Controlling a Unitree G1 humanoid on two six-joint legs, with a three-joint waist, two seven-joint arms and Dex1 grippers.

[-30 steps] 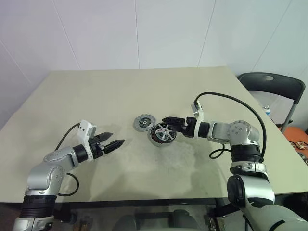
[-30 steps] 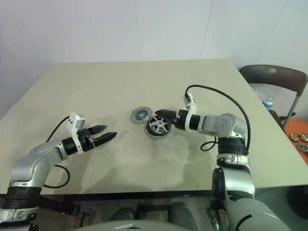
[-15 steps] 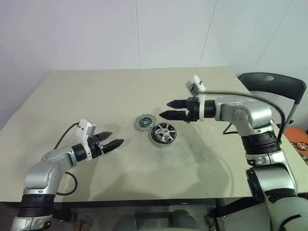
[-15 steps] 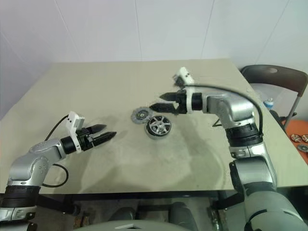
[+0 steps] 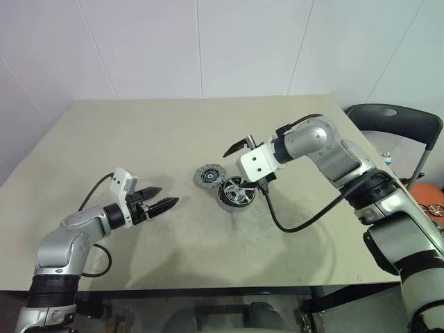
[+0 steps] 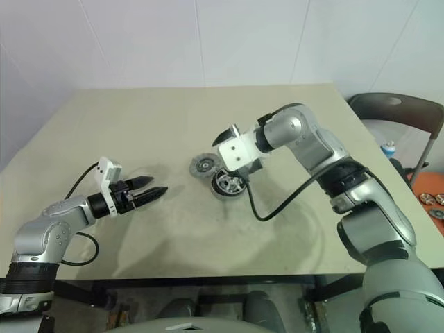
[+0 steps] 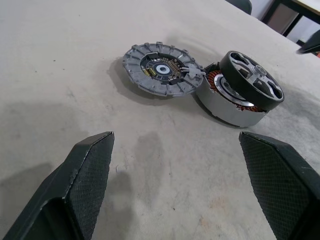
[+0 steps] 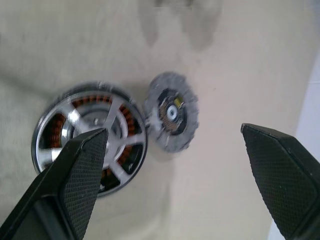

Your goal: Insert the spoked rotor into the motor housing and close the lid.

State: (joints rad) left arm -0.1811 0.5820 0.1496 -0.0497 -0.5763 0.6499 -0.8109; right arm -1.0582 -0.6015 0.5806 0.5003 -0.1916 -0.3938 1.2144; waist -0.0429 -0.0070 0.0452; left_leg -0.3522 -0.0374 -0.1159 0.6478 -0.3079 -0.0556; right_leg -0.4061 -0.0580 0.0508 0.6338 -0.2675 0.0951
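The motor housing [image 7: 225, 102] lies near the table's middle, its copper windings showing. The spoked rotor [image 7: 252, 80] rests on it tilted, one edge raised and not seated. Close on the housing's left lies the grey ridged lid [image 5: 208, 176], flat on the table. My right gripper [image 5: 234, 165] hovers just above the housing and rotor, pointing down at them, open and empty. In the right wrist view the rotor [image 8: 90, 137] and lid [image 8: 172, 112] lie below its spread fingers. My left gripper [image 5: 166, 197] is low over the table, well left of the parts, open and empty.
The beige table [image 5: 173, 132] has broad bare surface around the parts. The right arm's black cable [image 5: 291, 220] loops down over the table beside the housing. A dark chair [image 5: 395, 118] stands off the table's right edge. A white wall lies behind.
My right gripper has lifted away from the rotor, rolled over, and now hangs above it pointing down. The rotor stays tilted on the housing. The left arm has not moved.
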